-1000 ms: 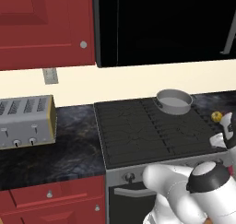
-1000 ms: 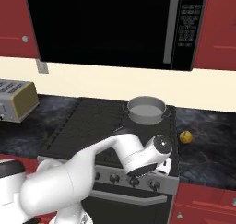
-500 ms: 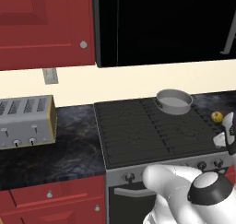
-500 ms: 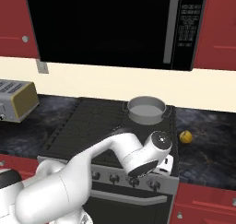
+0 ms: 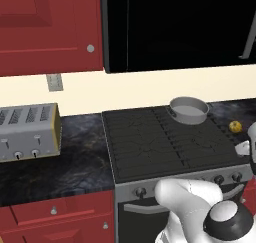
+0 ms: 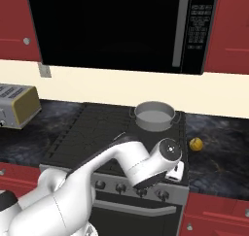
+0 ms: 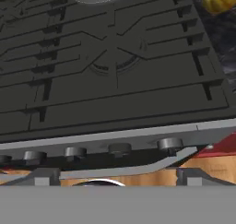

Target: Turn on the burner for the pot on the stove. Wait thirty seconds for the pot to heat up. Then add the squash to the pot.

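1. The pot (image 6: pixel 154 116) stands at the back right corner of the stove (image 5: pixel 165 147); the squash (image 6: pixel 196 143) lies on the worktop beside it.
2. The gripper (image 7: pixel 113 178) has its fingers apart, near the front edge.
3. Risk: the knobs (image 7: pixel 120 150) sit close together, so it may turn a wrong burner.

The stove (image 5: pixel 165 147) is seen in black with grid-patterned grates and a grey front. The pot (image 5: pixel 188 109) is coloured grey, the squash (image 6: pixel 196 143) yellow. The counter (image 5: pixel 80 152) is marbled dark, the cabinets (image 5: pixel 50 27) red.
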